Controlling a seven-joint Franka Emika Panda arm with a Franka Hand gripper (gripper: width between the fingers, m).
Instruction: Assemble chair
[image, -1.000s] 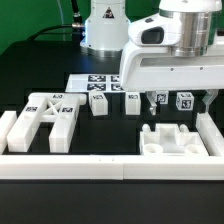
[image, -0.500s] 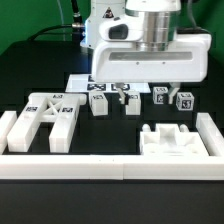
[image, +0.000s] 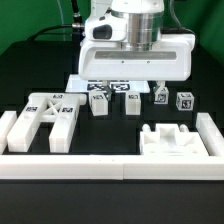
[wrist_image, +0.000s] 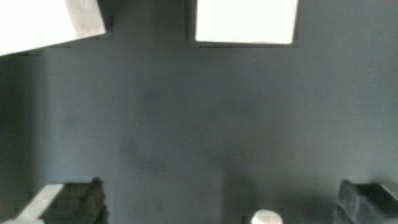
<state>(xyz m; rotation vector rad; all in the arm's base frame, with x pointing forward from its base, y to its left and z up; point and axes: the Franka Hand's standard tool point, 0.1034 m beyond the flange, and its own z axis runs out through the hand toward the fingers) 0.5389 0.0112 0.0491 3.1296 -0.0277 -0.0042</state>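
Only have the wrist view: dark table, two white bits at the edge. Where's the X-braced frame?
Observer: The X-braced frame lies flat at the exterior view's left, just behind the border rail.
Operator: Any small parts out?
Observer: Four small tagged blocks stand in a row mid-table, none touching another.
Operator: Anything on the other side?
Observer: A slotted panel lies flat at the exterior view's right, near the same rail.
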